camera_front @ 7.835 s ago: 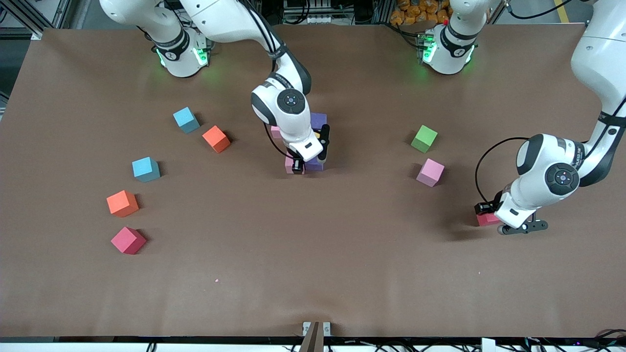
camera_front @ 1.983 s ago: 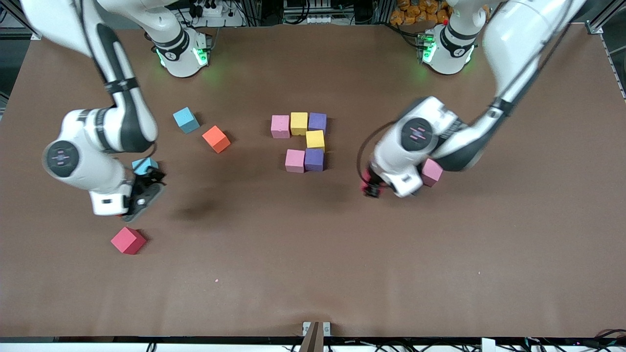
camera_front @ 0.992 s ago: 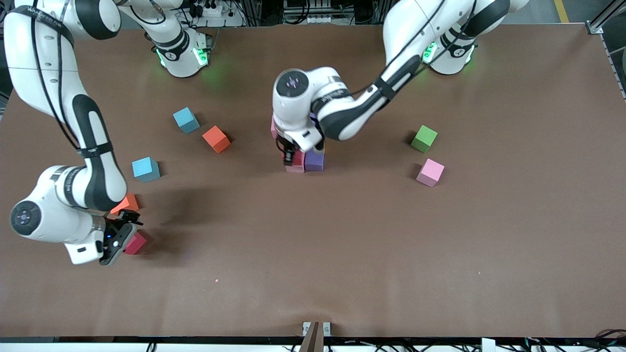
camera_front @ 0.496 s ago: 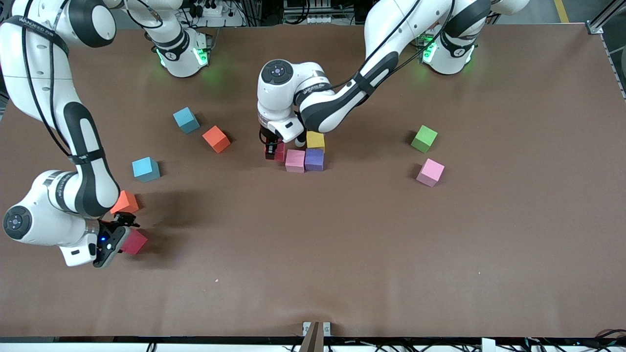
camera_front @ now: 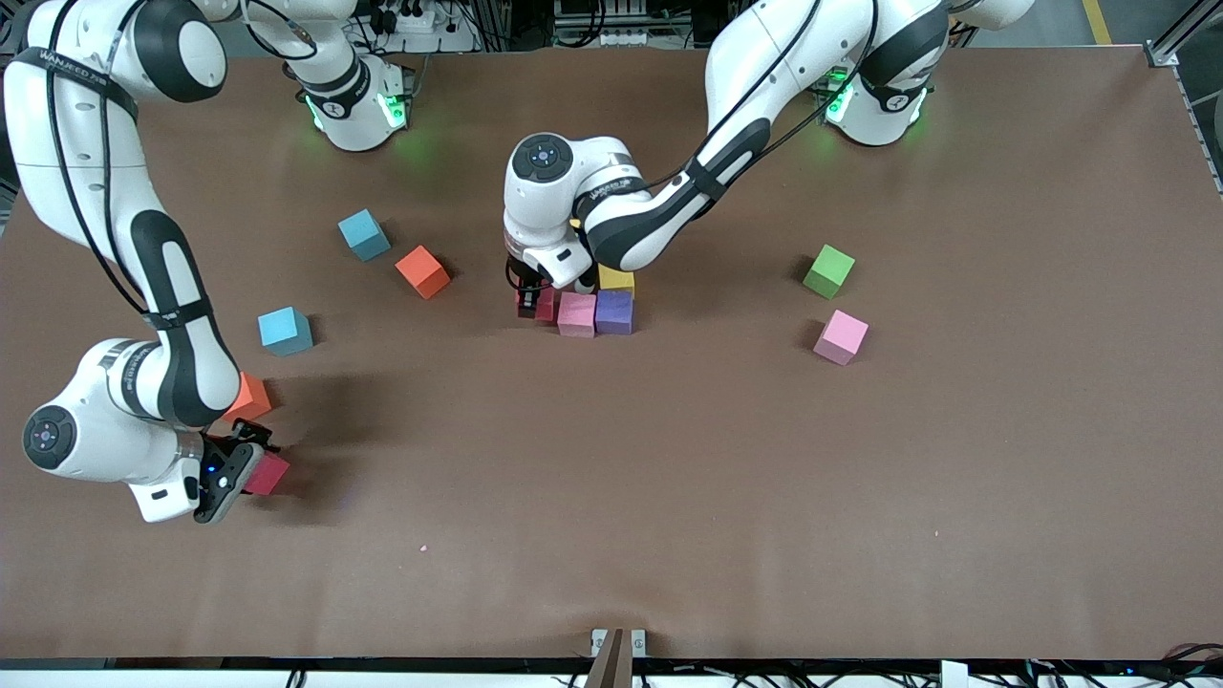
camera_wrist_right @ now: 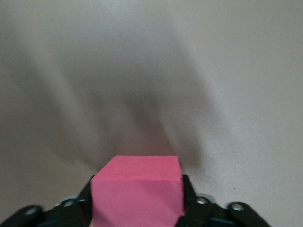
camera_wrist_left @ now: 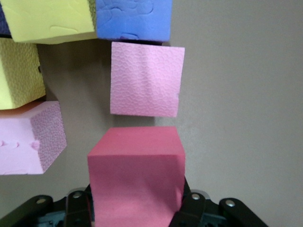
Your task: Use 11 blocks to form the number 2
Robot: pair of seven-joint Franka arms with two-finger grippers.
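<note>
The block figure sits mid-table: a pink cube (camera_front: 576,313), a purple cube (camera_front: 614,311) and a yellow cube (camera_front: 616,279) show, and the rest is hidden under the left arm. My left gripper (camera_front: 530,304) is shut on a red cube (camera_front: 543,306) and holds it low beside the pink cube, a small gap apart; the left wrist view shows the red cube (camera_wrist_left: 135,175), the pink cube (camera_wrist_left: 147,78) and my left gripper (camera_wrist_left: 136,210). My right gripper (camera_front: 256,470) is closing on the other red cube (camera_front: 270,475) near the right arm's end; the right wrist view shows that cube (camera_wrist_right: 137,191) and my right gripper (camera_wrist_right: 137,208).
An orange cube (camera_front: 250,397) lies close beside the right gripper, and another (camera_front: 422,271) lies nearer the figure. Two light-blue cubes (camera_front: 364,234) (camera_front: 285,331) lie at the right arm's end. A green cube (camera_front: 828,270) and a pink cube (camera_front: 841,336) lie toward the left arm's end.
The left arm carried its red cube from its end of the table to the figure and holds it beside the pink cube. The right arm left the figure and is closing its gripper on the other red cube.
</note>
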